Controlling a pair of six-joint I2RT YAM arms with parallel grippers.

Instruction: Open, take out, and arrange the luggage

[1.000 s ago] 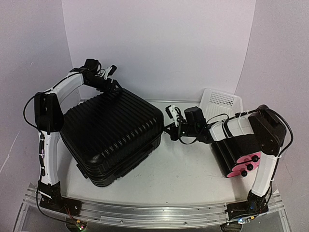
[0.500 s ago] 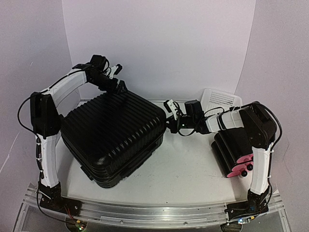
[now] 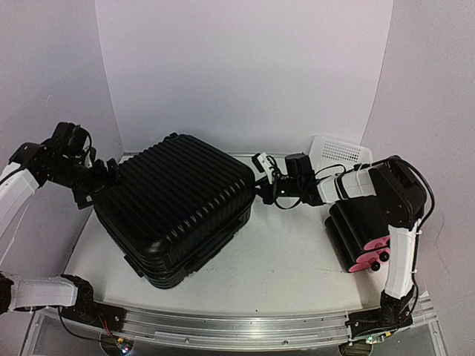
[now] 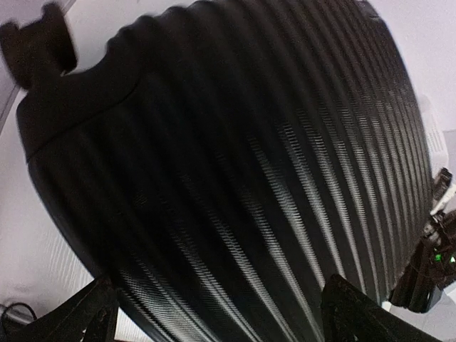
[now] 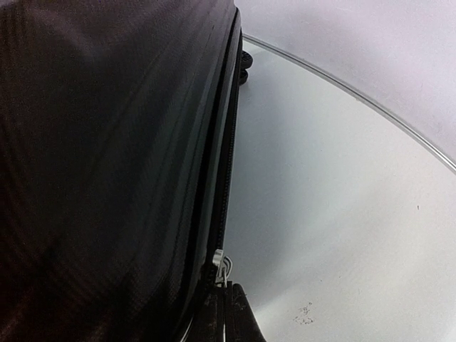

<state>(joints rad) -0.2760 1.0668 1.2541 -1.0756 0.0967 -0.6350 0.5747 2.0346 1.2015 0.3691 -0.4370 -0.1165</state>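
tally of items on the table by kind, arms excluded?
Black ribbed suitcase: 1
Black suitcase with pink wheeled end: 1
White mesh basket: 1
Total: 3

1. No readable text, labels, brand marks, numbers or signs in any of the three views.
2. The luggage (image 3: pixel 174 208) shell shows only plain ribbing; nothing legible stands on it.
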